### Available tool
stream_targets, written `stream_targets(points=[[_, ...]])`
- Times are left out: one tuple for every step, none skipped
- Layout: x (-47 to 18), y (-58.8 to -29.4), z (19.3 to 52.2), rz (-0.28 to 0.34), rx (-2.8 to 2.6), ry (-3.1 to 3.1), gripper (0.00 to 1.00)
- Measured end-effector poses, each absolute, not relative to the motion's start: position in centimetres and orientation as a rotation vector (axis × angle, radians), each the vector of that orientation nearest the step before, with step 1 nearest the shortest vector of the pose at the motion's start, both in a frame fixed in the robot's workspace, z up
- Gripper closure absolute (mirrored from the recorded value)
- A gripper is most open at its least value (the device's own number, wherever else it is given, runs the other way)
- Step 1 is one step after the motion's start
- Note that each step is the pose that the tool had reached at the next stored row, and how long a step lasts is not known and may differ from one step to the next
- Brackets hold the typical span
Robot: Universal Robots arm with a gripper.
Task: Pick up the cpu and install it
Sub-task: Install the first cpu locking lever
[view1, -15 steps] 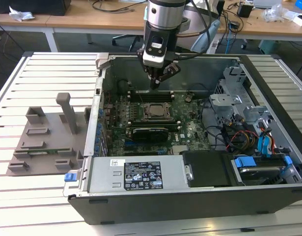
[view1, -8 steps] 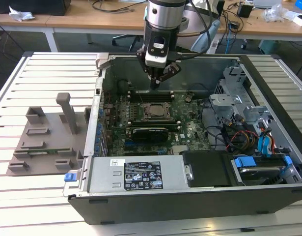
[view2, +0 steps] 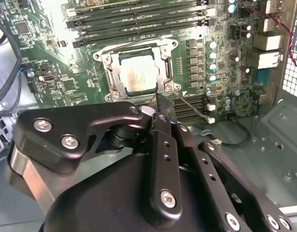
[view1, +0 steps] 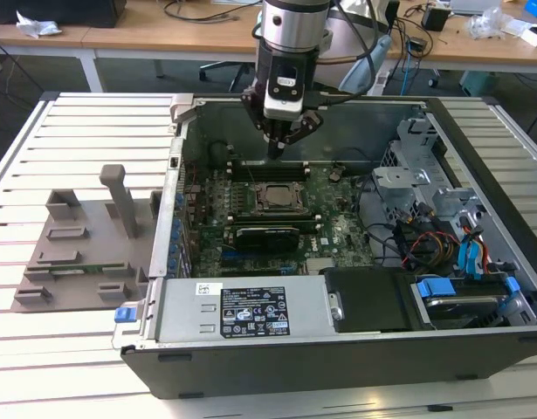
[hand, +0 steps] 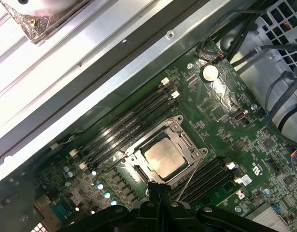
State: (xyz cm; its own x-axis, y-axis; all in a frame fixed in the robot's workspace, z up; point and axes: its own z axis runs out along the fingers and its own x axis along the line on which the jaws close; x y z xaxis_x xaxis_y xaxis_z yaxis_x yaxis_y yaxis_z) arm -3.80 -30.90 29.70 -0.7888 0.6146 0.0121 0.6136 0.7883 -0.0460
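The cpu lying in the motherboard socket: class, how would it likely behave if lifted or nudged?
The cpu looks flat and metal-topped, so probably stiff, not floppy. Its smooth top and thin edges suggest it could slip in the claw. Lying flat within the socket frame, it seems unlikely to roll or tip; a sideways push would probably be blocked.

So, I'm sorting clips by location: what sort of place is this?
Likely a robotics lab: an open computer case on a slatted table, cluttered desks behind, the gripper near the cpu.
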Motion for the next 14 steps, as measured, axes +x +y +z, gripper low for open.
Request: stream_targets(points=[[-3.8,-30.9,29.7,0.062,-1.002,-2.949,0.89],[-3.8,-30.9,29.7,0.062,-0.989,-2.954,0.89],[-3.8,-30.9,29.7,0.062,-0.98,-2.957,0.89],[-3.8,-30.89,29.7,0.062,-0.969,-2.961,0.89],[-3.8,-30.89,29.7,0.062,-0.96,-2.964,0.89],[-3.8,-30.9,29.7,0.062,-0.95,-2.967,0.89],[-3.8,-30.89,29.7,0.063,-0.943,-2.969,0.89],[-3.8,-30.9,29.7,0.063,-0.932,-2.973,0.89],[-3.8,-30.9,29.7,0.063,-0.925,-2.975,0.89],[-3.8,-30.89,29.7,0.063,-0.909,-2.98,0.89],[-3.8,-30.89,29.7,0.063,-0.893,-2.986,0.89],[-3.8,-30.89,29.7,0.063,-0.875,-2.991,0.89],[-3.8,-30.89,29.7,0.064,-0.868,-2.993,0.89],[-3.8,-30.9,29.7,0.064,-0.861,-2.995,0.89]])
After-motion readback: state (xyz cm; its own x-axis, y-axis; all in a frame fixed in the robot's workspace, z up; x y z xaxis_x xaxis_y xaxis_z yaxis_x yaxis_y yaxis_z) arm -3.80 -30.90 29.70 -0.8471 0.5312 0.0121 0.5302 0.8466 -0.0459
